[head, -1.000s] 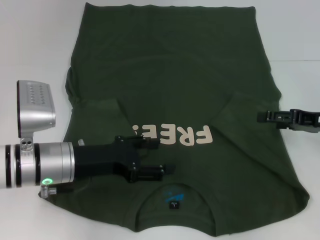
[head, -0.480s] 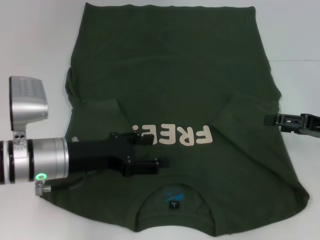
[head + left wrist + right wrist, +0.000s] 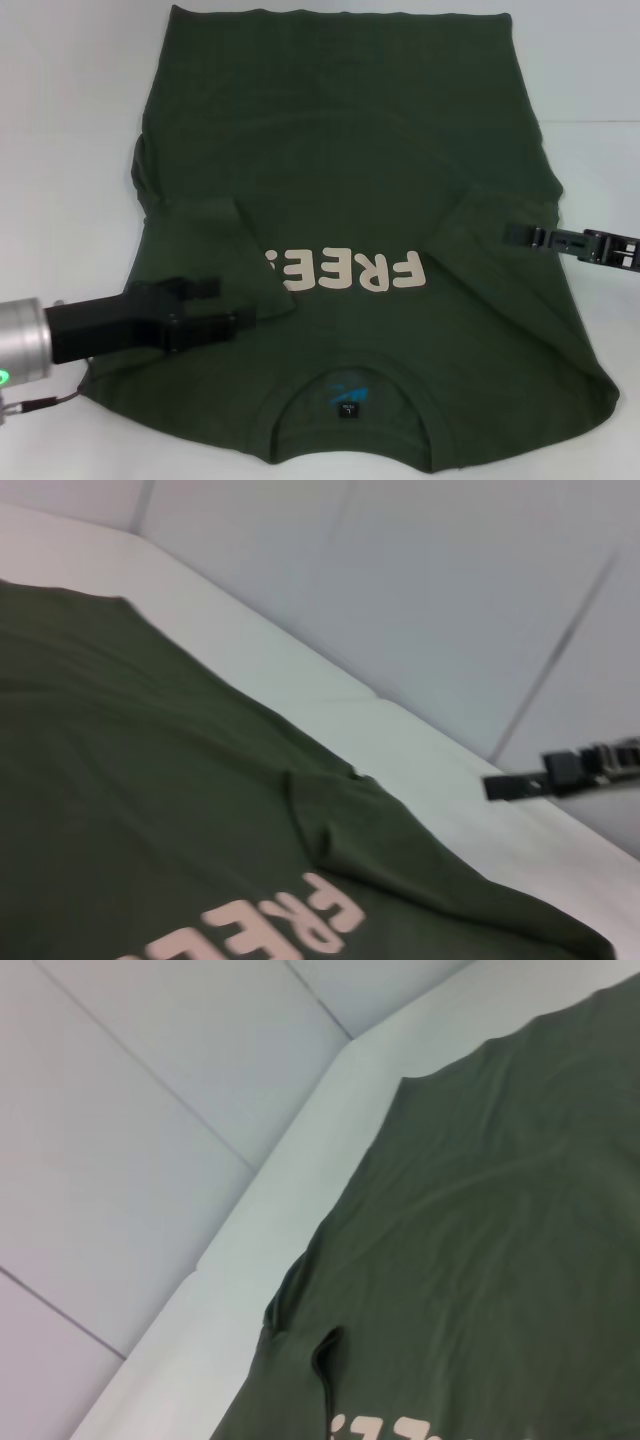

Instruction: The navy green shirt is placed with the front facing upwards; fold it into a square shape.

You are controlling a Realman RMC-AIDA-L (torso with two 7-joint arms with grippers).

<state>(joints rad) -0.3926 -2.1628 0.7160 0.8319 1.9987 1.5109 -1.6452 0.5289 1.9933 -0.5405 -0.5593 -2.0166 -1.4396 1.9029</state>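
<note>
The navy green shirt (image 3: pixel 350 200) was laid front-up on the white table (image 3: pixel 60 120), collar (image 3: pixel 345 375) nearest the robot, hem at the far edge. Both short sleeves were seen folded inward over the chest; the left sleeve flap (image 3: pixel 215 250) partly covered the mark after the last letter of the cream "FREE" print (image 3: pixel 345 270), the right sleeve flap (image 3: pixel 490 215) lay just beside the print's other end. A small blue neck label (image 3: pixel 347 395) was visible inside the collar. The left gripper (image 3: pixel 225 305) was positioned low over the shirt's left shoulder area, near the folded left sleeve, fingers parted with no cloth seen between them. The right gripper (image 3: pixel 515 233) was held at the shirt's right edge by the folded right sleeve; whether its fingers were parted or closed could not be told. In the left wrist view the right gripper (image 3: pixel 500 785) was seen beyond the shirt's edge.
</note>
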